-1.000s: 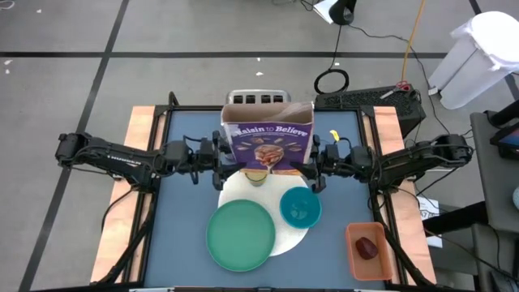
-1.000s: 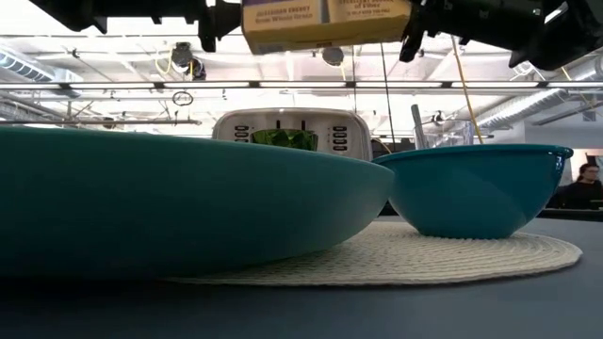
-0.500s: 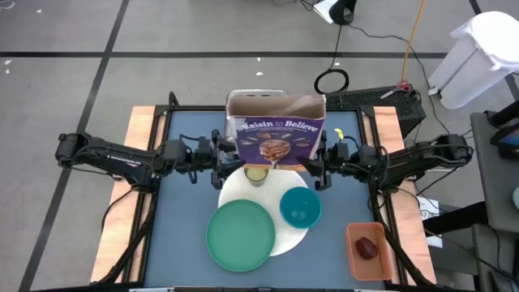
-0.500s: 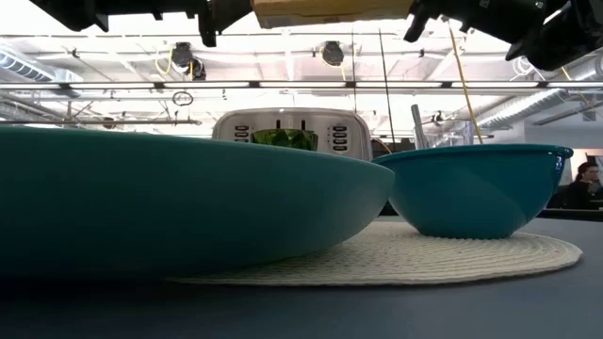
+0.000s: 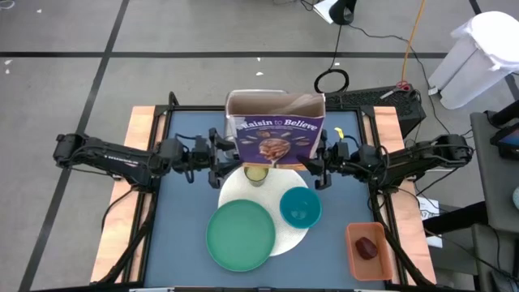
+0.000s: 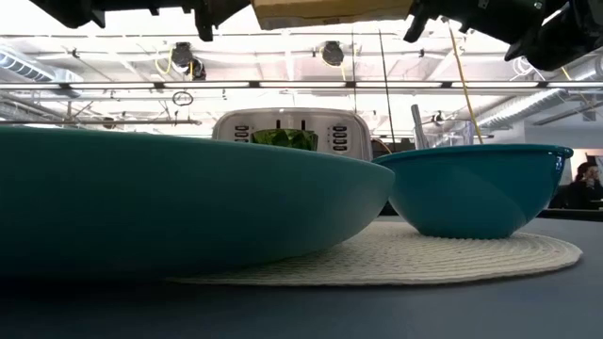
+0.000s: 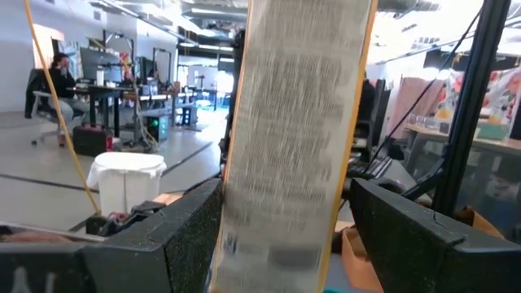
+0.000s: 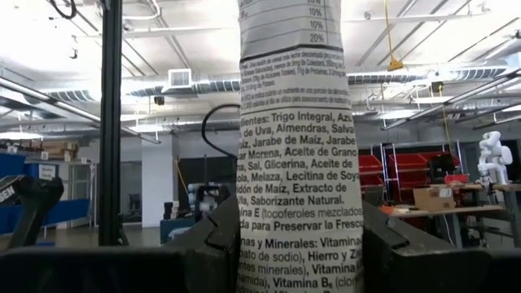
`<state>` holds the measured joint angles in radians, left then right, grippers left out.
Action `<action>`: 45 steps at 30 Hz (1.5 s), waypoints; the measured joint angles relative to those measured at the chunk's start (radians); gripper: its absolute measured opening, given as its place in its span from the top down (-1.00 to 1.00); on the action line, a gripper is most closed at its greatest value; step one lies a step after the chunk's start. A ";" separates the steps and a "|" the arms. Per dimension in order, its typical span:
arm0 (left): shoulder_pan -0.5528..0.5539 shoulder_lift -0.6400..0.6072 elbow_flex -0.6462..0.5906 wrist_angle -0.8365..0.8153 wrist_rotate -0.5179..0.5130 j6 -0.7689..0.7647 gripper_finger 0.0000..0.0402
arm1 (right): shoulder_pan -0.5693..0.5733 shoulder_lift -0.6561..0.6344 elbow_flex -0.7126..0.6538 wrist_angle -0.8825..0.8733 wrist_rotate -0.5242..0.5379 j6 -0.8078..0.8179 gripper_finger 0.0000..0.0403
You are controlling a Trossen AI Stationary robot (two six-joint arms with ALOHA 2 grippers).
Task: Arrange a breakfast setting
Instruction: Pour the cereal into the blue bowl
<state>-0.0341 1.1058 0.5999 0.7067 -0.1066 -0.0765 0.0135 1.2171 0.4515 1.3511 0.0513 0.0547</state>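
A purple cereal box [image 5: 274,139] hangs in the air between my two grippers, above the far part of a white round mat [image 5: 235,191]. My left gripper [image 5: 220,159] is shut on its left end, my right gripper [image 5: 318,162] on its right end. On the mat lie a green plate [image 5: 240,235], a teal bowl [image 5: 300,208] and a small yellow-green cup [image 5: 256,175]. A dark red fruit [image 5: 367,247] lies in an orange tray [image 5: 353,261]. A glass [image 6: 448,133] with a spoon [image 6: 417,125] shows behind the bowl in the low view. The pastry is out of view. My left gripper pinches the box's left narrow end [image 7: 244,220] between its two fingers, one on the front face and one on the back. The fingers come level from the table's left. The box is upright and lifted clear. My right gripper pinches the box's right narrow end [image 8: 252,244] between its two fingers, one on each broad face. The fingers come level from the table's right. The box's bottom [image 6: 330,11] hangs high above the mat.
A silver toaster [image 6: 292,132] stands at the table's far edge, mostly hidden under the box in the high view [image 5: 258,96]. Bare blue tabletop [image 5: 182,211] lies to the left of the mat and along the near edge.
Both grippers have raised the cereal box; in the low view its bottom has gone up almost out of the picture. The box has also shifted a little toward the table's right edge, and my right gripper has gone with it. For the last half second it has held still.
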 joint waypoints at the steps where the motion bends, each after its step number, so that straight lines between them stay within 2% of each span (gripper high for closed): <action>1: 0.000 -0.006 0.000 0.001 0.000 0.002 -0.35 | 0.000 0.000 0.000 -0.004 0.000 0.000 0.38; 10: 0.000 -0.061 0.000 -0.009 0.001 0.056 -0.35 | 0.000 0.000 0.000 -0.009 0.001 0.000 0.42; 20: 0.001 -0.196 0.000 -0.281 0.000 0.098 -0.35 | 0.000 0.000 0.000 0.012 0.000 0.000 0.42; 23: 0.001 -0.217 -0.019 -0.295 0.000 0.098 -0.35 | 0.000 0.000 0.000 0.025 0.000 -0.014 0.42; 27: 0.001 -0.215 -0.109 -0.177 0.000 0.092 -0.35 | 0.000 0.000 0.000 0.044 0.000 -0.015 0.42; 34: 0.001 -0.094 -0.294 0.260 0.000 0.066 -0.35 | 0.000 0.000 0.000 0.072 0.000 -0.026 0.42; 38: 0.001 0.021 -0.294 0.325 0.000 0.067 -0.35 | 0.000 0.000 0.000 0.096 0.000 -0.045 0.42; 45: 0.016 0.232 -0.213 0.479 -0.001 0.078 -0.35 | 0.000 0.000 0.000 0.104 0.000 -0.052 0.42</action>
<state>-0.0182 1.3374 0.3869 1.1855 -0.1073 0.0019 0.0139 1.2175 0.4515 1.4555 0.0513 0.0025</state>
